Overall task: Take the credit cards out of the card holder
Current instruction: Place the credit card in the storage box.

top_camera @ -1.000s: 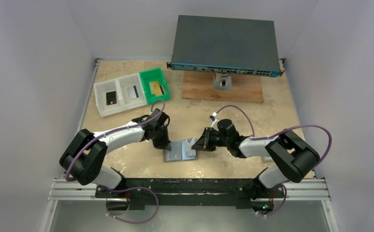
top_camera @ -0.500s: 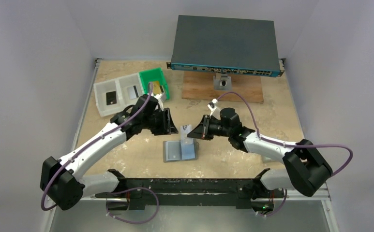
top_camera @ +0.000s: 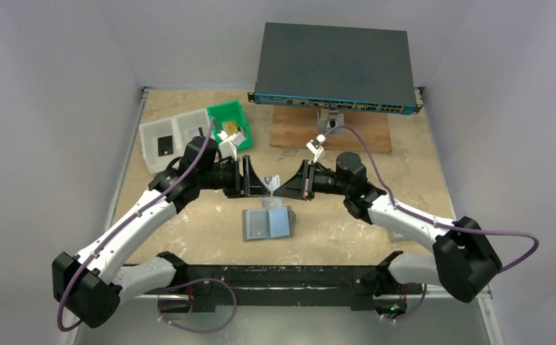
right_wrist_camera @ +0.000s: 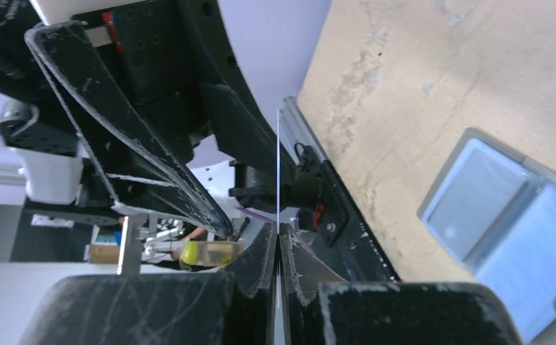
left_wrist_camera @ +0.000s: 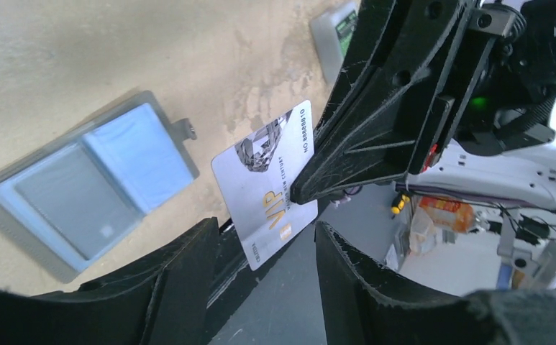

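The right gripper point(right_wrist_camera: 278, 244) pinches a silver card point(left_wrist_camera: 267, 183) at the half-open left gripper point(left_wrist_camera: 262, 228), above the open holder point(top_camera: 267, 224); the white tray point(top_camera: 149, 136) holds a black card point(top_camera: 165, 146).

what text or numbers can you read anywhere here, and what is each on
"VIP": gold letters on the silver card pinched in the right claw.
"NO 8888...": printed along that card's edge; the last digits are unclear.
Small line beside the card's emblem and print near its lower corner: too small to read.
Port labels on the network switch front: too small to read.
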Action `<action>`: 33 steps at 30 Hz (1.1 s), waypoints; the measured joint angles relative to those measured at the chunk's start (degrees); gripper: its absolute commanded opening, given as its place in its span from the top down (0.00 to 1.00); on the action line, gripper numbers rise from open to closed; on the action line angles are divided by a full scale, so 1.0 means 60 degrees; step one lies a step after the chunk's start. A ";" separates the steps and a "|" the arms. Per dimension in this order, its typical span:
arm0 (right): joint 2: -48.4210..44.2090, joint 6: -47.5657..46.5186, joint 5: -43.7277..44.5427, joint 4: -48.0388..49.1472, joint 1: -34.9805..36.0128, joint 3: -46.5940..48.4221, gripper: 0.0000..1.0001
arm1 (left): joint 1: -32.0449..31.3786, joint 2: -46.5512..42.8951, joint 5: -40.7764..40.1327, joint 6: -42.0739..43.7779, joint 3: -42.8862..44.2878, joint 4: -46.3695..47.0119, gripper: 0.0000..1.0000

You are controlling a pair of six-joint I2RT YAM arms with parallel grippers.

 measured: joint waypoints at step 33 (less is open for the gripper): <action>-0.1220 -0.1880 0.2656 -0.4062 -0.0055 0.0936 0.01 | 0.1435 0.0317 -0.3606 0.0211 0.1169 -0.2164 1.00</action>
